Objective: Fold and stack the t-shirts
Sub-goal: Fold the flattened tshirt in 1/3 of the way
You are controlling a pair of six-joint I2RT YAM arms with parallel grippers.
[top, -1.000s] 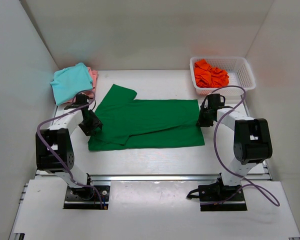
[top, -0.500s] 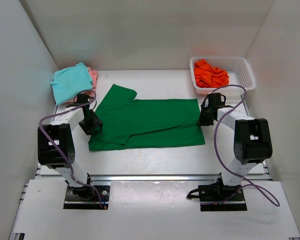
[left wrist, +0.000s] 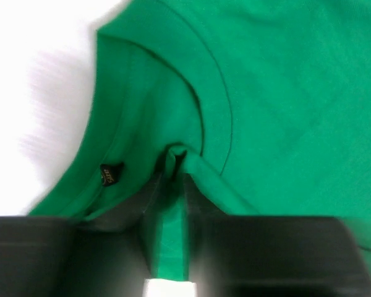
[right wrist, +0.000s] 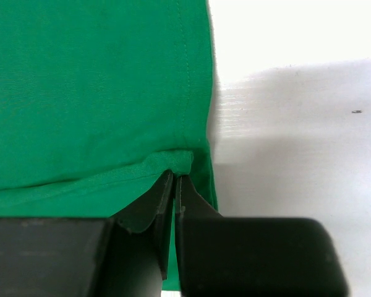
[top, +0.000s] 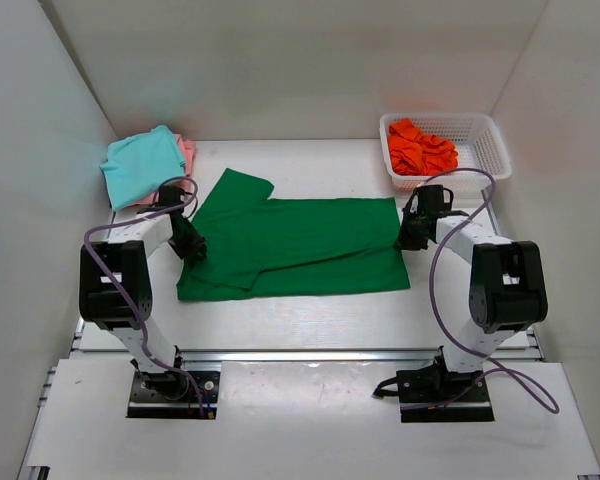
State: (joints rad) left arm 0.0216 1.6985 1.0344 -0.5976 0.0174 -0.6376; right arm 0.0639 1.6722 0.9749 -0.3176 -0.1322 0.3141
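Observation:
A dark green t-shirt (top: pixel 290 245) lies spread across the middle of the table, folded lengthwise, one sleeve pointing to the back left. My left gripper (top: pixel 192 247) is shut on its collar edge at the left end; the wrist view shows green cloth (left wrist: pixel 173 161) pinched between the jaws beside the neck label. My right gripper (top: pixel 406 240) is shut on the hem at the right end (right wrist: pixel 176 164). The teal t-shirt (top: pixel 140 165) lies folded on the pale pink one (top: pixel 187 152) at the back left. The orange t-shirt (top: pixel 420 148) is crumpled in the basket.
A white mesh basket (top: pixel 485 150) stands at the back right. White walls close the table on three sides. Purple cables loop over both arms.
My left gripper has moved a little toward the back and right along the collar edge. The right gripper has stayed over the same spot. The green shirt lies as before.

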